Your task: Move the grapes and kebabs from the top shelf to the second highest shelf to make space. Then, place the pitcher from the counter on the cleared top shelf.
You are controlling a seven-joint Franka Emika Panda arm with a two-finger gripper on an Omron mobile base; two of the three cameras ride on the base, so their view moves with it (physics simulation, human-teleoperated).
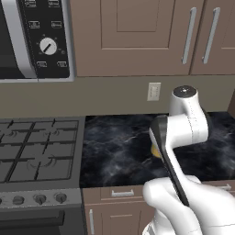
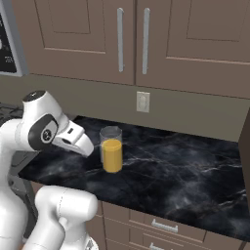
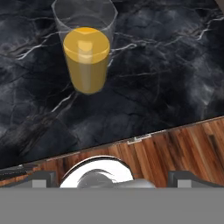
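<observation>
Two-finger gripper (image 3: 111, 181) spread wide, holding nothing, hanging above the black marble counter's (image 2: 195, 176) front edge, presumably staged for a grab. Beyond it, the tall clear glass pitcher of orange liquid (image 2: 112, 149) stands upright mid-counter, left of centre, untouched.

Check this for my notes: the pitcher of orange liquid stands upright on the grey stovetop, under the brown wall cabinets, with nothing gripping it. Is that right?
Not quite. The pitcher stands on the black marble counter, not the stovetop; the right base view shows this clearly. The rest holds: it is upright, under the brown wall cabinets, and nothing grips it.
</observation>
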